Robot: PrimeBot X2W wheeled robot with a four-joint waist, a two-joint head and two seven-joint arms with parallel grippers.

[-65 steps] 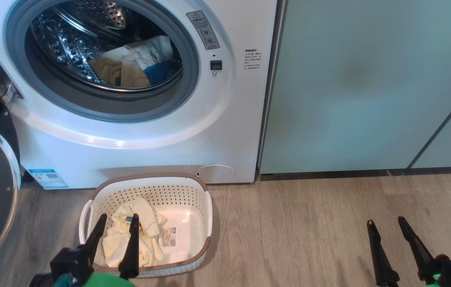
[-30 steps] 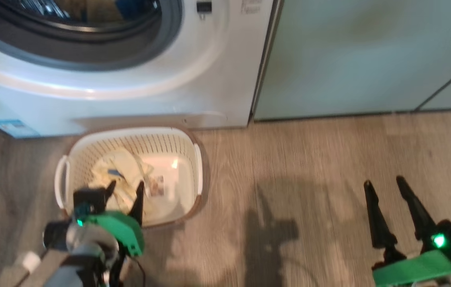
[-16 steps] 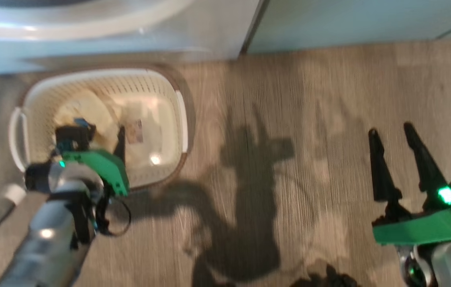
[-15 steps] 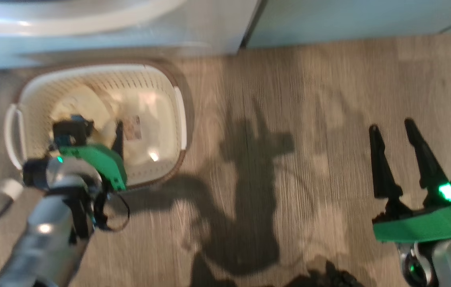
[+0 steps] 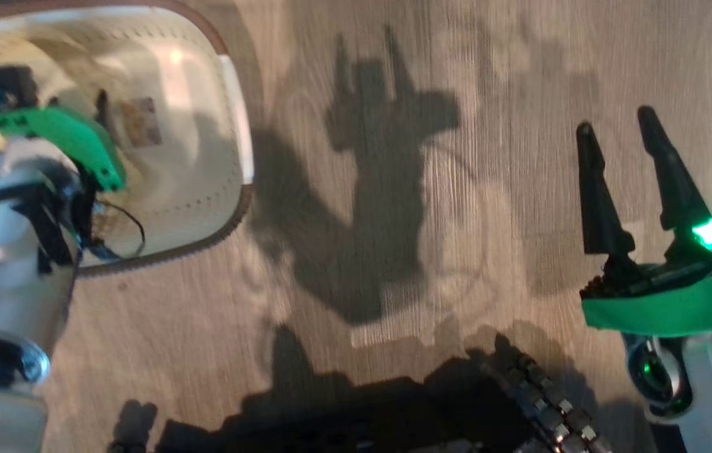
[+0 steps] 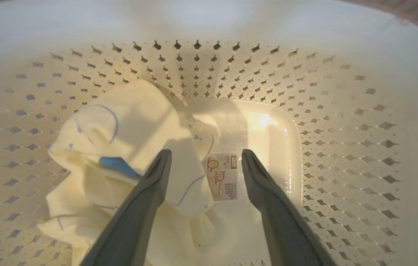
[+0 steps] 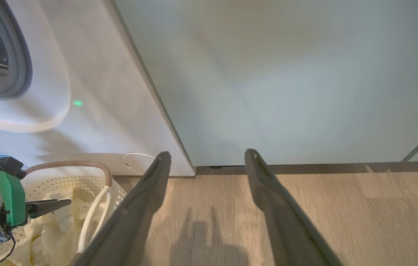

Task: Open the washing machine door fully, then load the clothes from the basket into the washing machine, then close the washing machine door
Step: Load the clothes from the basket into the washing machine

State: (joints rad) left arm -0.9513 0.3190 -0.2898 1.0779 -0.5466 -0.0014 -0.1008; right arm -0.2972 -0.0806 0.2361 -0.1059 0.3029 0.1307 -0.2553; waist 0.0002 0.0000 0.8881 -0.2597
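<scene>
The cream perforated basket [image 6: 342, 129] sits on the floor in front of the white washing machine [image 7: 94, 92]. One pale yellow garment with blue trim, the clothes [image 6: 131, 122], lies crumpled in the basket's left half. My left gripper [image 6: 206, 152] is open and reaches down inside the basket; its fingertips hang over the garment's right edge and the base label. I cannot tell whether they touch the cloth. My right gripper [image 5: 615, 119] stands open over bare floor, far to the right of the basket [image 5: 205, 189]. The washing machine door is out of view.
A pale green cabinet panel [image 7: 286, 74] stands right of the machine, with a dark plinth at its foot. Wood-look floor [image 5: 394, 189] stretches between the basket and my right arm. My own dark base [image 5: 519, 390] shows at the head view's bottom edge.
The head camera has tilted down, so the machine has left its view and the basket sits at the top left. My left gripper has gone lower into the basket. Both grippers stay open.
</scene>
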